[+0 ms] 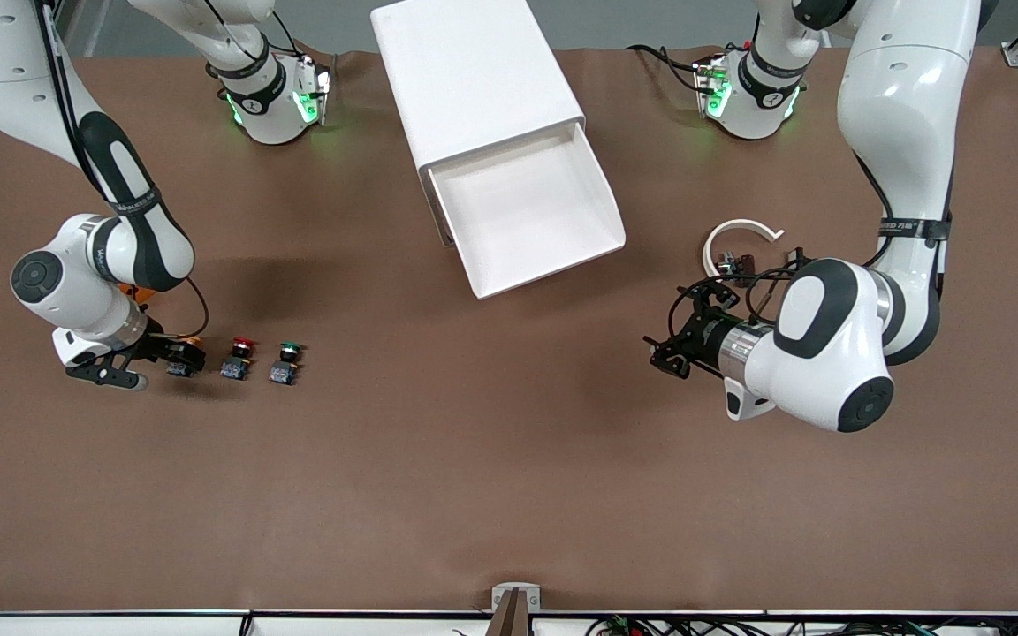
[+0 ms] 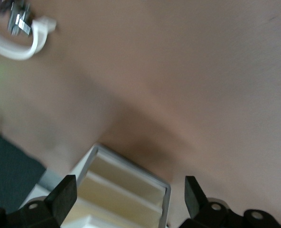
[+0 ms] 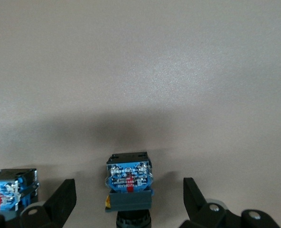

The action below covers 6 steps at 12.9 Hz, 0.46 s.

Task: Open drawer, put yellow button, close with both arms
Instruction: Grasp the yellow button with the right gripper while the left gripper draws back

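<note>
the three buttons lie nearest the camera, in a short row toward the right arm's end of the table: the green-capped button (image 1: 284,363), the red-capped button (image 1: 238,358), and the yellow button (image 1: 180,360), which sits at the end closest to the right gripper (image 1: 151,360). that gripper is low over the table with its fingers (image 3: 60,199) spread wide, and the right wrist view shows the yellow button standing between them, untouched, its blue-black base facing the lens. the spread looks chosen to straddle the button before closing on it. the drawer (image 1: 527,216) already stands pulled out of the white cabinet (image 1: 474,75), its tray bare, so the way in is free. the left gripper (image 1: 675,346) is moving separately, fingers (image 2: 62,197) also wide and holding nothing, pointed toward the cabinet, likely kept ready for the shared push. a white ring-shaped part (image 1: 739,238) lies just beside the left arm's wrist.
</note>
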Each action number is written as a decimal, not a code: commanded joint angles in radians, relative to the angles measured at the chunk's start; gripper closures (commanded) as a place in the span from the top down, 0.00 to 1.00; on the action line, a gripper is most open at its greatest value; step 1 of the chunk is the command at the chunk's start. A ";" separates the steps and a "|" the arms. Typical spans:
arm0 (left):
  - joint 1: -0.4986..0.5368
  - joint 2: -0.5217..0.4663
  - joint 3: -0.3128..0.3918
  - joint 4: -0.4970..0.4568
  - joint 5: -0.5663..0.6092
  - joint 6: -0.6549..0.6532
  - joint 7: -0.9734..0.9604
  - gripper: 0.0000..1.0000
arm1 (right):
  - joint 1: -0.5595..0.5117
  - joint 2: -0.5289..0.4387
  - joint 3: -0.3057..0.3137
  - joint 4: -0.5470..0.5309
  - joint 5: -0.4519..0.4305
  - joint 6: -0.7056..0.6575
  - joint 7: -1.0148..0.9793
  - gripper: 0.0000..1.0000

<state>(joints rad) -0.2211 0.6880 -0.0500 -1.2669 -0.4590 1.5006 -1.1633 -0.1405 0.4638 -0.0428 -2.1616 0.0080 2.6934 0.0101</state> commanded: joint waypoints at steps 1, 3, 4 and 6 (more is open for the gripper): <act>-0.004 -0.018 0.001 -0.022 0.060 0.067 0.109 1.00 | -0.014 0.004 0.008 -0.003 -0.005 0.010 -0.009 1.00; -0.011 -0.033 0.001 -0.028 0.098 0.099 0.166 1.00 | -0.014 0.007 0.008 -0.003 -0.005 0.005 -0.010 1.00; -0.015 -0.036 0.001 -0.031 0.121 0.107 0.172 1.00 | -0.016 0.007 0.008 -0.003 -0.005 0.003 -0.028 0.83; -0.032 -0.034 -0.004 -0.048 0.178 0.159 0.172 1.00 | -0.030 0.016 0.008 -0.003 -0.005 0.008 -0.076 0.19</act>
<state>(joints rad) -0.2350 0.6823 -0.0505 -1.2688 -0.3298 1.6100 -1.0056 -0.1446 0.4740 -0.0440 -2.1615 0.0079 2.6934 -0.0282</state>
